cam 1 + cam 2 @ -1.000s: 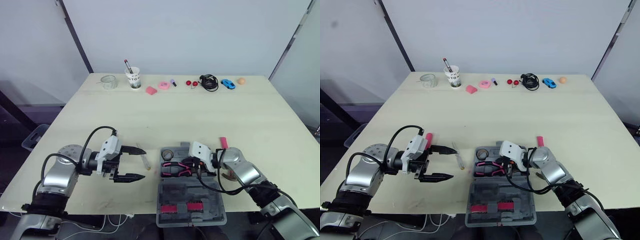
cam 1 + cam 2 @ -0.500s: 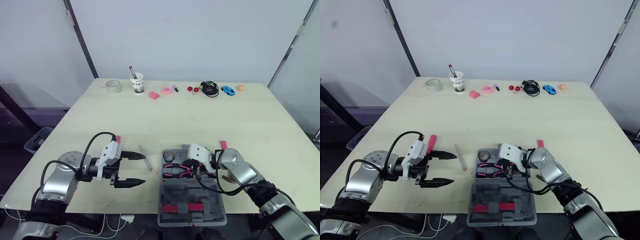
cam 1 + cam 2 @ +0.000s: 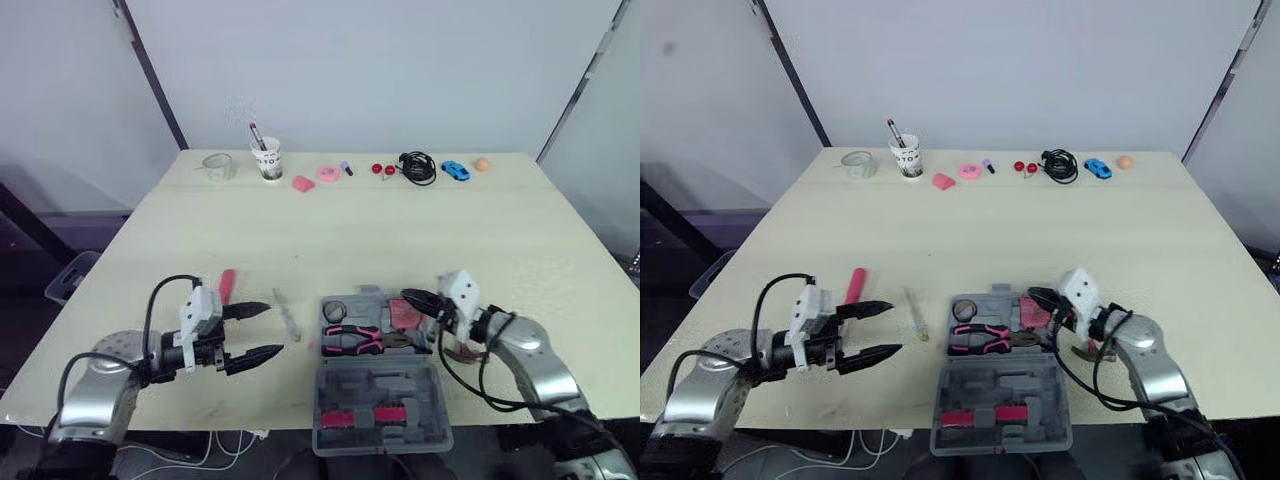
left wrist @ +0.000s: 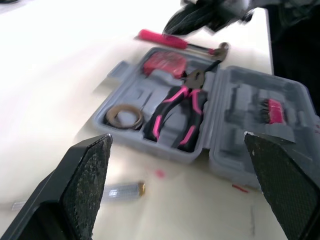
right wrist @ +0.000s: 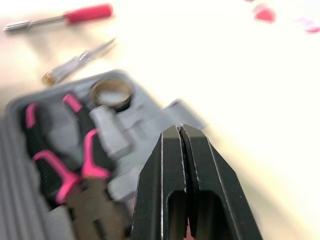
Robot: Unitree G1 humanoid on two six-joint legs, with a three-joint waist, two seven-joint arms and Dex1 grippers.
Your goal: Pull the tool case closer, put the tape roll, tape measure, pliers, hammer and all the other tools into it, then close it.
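Observation:
The grey tool case (image 3: 376,384) lies open at the table's near edge. Its far half holds the tape roll (image 3: 335,311), pink-handled pliers (image 3: 351,338) and a red tape measure (image 3: 405,313). My right gripper (image 3: 412,299) is shut and empty, hovering above the tape measure at the case's right side. The hammer (image 4: 176,41) lies on the table just right of the case, partly under my right arm. Left of the case my left gripper (image 3: 258,333) hangs open and empty. A clear-handled screwdriver (image 3: 288,316) lies between it and the case. A red-handled screwdriver (image 3: 226,285) lies behind the left gripper.
Along the far edge stand a clear glass (image 3: 217,165), a paper cup with pens (image 3: 266,158), pink bits (image 3: 327,172), a black cable (image 3: 418,166), a blue toy car (image 3: 455,169) and an orange ball (image 3: 482,162). The case's near half (image 3: 377,415) holds red bits and reaches the table edge.
My right gripper has drawn back from over the pliers to the case's right side, fingers now pointing left. The left gripper slid left and nearer, uncovering the red screwdriver. The camera shifted only briefly.

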